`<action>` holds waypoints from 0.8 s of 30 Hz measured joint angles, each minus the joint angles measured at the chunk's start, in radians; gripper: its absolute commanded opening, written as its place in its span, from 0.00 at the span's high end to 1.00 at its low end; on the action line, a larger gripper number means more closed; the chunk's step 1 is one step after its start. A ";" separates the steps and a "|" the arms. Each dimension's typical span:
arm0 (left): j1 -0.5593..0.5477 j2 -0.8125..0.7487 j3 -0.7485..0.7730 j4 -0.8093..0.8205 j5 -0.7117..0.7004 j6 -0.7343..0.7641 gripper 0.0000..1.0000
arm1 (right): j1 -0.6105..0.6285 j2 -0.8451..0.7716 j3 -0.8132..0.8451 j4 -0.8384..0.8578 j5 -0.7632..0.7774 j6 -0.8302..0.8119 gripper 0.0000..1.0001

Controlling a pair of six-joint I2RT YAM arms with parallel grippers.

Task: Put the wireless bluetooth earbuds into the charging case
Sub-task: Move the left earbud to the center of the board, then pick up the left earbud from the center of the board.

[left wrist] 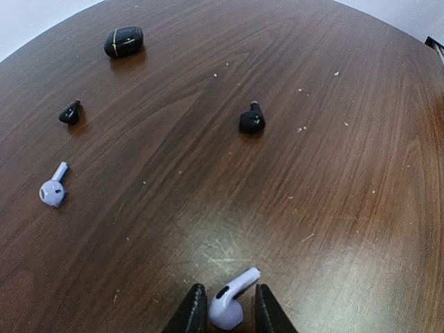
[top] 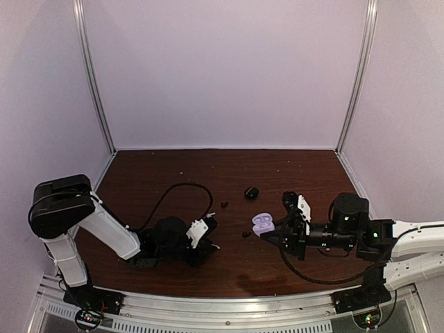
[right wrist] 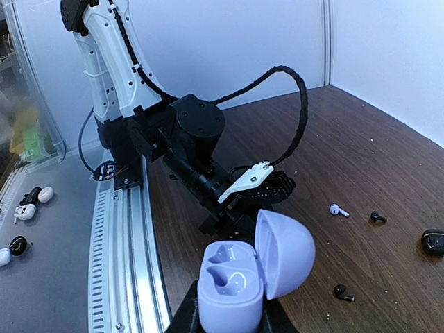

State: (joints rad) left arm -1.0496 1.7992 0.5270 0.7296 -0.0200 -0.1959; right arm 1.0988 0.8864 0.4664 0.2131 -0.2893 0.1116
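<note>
1. Earbuds are the task's things: four tiny stemmed pieces, judged very light, hard-shelled and smooth, and so apt to slip or flick away under a careless pinch.
2. One pale earbud is bracketed by the left fingers, its bulb toward the wrist camera and its stem slanting away to the right. The fingers stand narrow, close on either side, but whether they press on it cannot be told.
3. The bulb is judged the best place to be gripped, across its widest part and with gentle force. The thin stem is better left free, so that it can be led into a socket.
4. A second pale earbud, one black earbud and another black earbud are seen lying on the table, well apart from one another.
5. The lavender case is clamped at its base between the right fingers, with its lid swung open and both sockets seemingly empty. It is judged rigid, rounded and slick, so a firm hold on the body is called for.
6. A black case, closed, is seen farther off on the table.
</note>
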 measured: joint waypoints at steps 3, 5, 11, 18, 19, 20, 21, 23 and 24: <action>0.001 0.000 -0.017 0.009 0.019 0.004 0.65 | 0.000 0.000 0.000 0.000 0.002 -0.003 0.86; 0.008 0.000 -0.026 0.009 0.054 0.016 0.62 | 0.000 0.000 0.000 -0.001 0.003 -0.006 0.86; 0.071 -0.008 -0.068 0.054 0.184 0.080 0.56 | 0.000 0.000 0.000 -0.002 0.002 -0.008 0.86; 0.134 -0.010 -0.098 0.097 0.344 0.211 0.56 | 0.000 0.000 0.000 -0.003 0.002 -0.008 0.86; 0.147 -0.006 -0.097 0.105 0.370 0.224 0.57 | 0.000 0.000 0.000 -0.003 0.002 -0.008 0.86; 0.163 0.001 -0.093 0.107 0.396 0.235 0.58 | 0.000 0.000 0.000 -0.004 0.002 -0.008 0.86; 0.180 0.007 -0.087 0.107 0.423 0.248 0.59 | 0.000 0.000 0.000 -0.007 0.002 -0.008 0.86; 0.208 0.021 -0.066 0.099 0.469 0.275 0.61 | 0.000 0.000 0.000 -0.010 0.002 -0.008 0.86; 0.220 0.028 -0.051 0.086 0.492 0.292 0.62 | -0.001 0.000 0.000 -0.010 0.002 -0.008 0.85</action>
State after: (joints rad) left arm -0.8299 1.8275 0.4763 0.8154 0.4725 0.0963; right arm 1.0977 0.8860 0.4667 0.2031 -0.2871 0.1036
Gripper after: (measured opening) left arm 0.404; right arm 0.204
